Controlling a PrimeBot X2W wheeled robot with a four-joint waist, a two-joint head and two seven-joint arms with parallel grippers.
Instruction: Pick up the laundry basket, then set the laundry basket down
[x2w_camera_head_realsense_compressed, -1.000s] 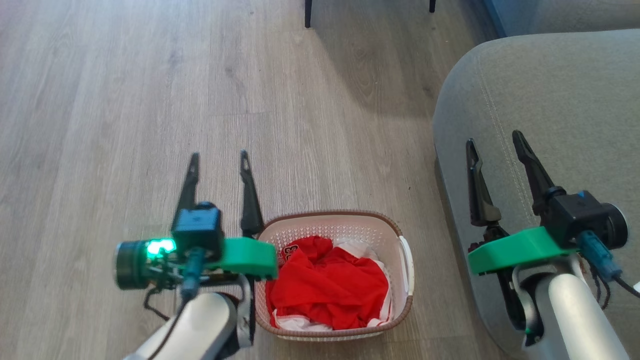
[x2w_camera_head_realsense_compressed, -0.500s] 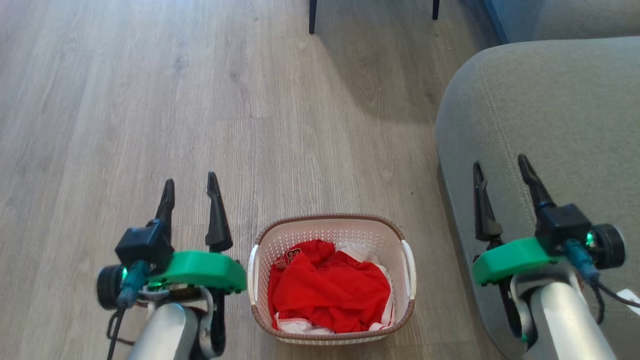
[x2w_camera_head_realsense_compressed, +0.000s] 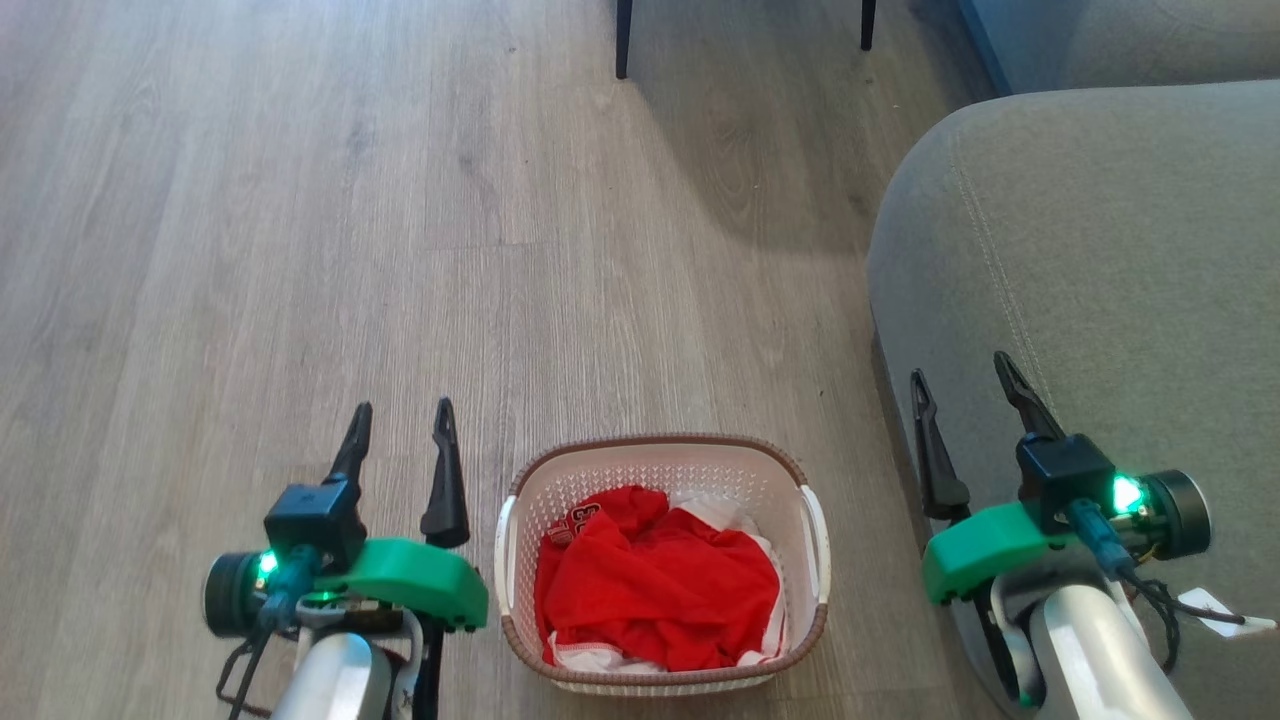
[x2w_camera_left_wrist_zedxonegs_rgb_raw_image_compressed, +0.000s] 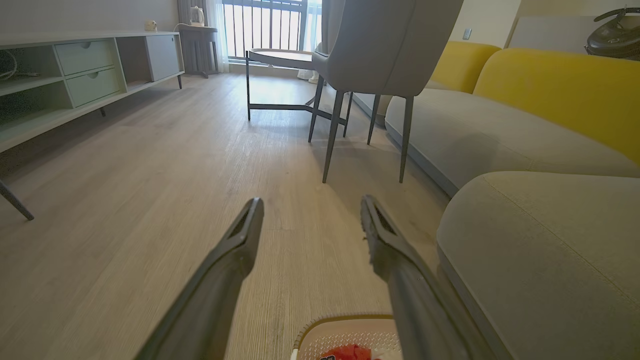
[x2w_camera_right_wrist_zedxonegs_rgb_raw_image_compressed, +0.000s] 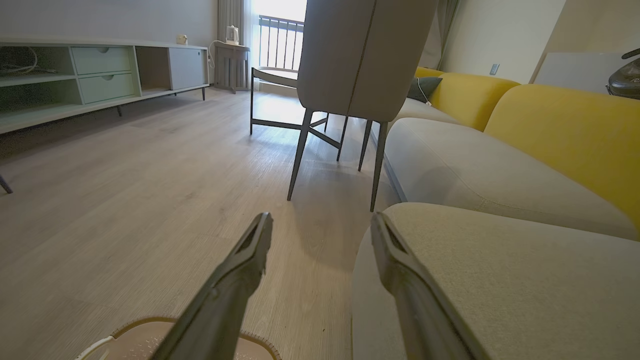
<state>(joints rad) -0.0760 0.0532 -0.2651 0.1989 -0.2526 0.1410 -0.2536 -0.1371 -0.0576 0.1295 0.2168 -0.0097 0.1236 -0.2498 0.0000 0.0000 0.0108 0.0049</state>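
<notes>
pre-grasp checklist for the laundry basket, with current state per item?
1. left hand open and empty: ok.
2. right hand open and empty: ok.
3. laundry basket upright on the floor: ok.
4. white handles free of the red clothing: ok.
5. Hands at the handles: not ok. The left hand is beside the basket and the right hand is by the sofa edge. Neither touches it.
6. Room for the right hand between basket and sofa: cannot tell.

Two claws, fingers parted, nothing held
The left claw (x2w_camera_head_realsense_compressed: 402, 406) and right claw (x2w_camera_head_realsense_compressed: 958, 368) sit low at either side of the head view, fingers pointing forward, each on a pale forearm (x2w_camera_head_realsense_compressed: 1090, 655).
</notes>
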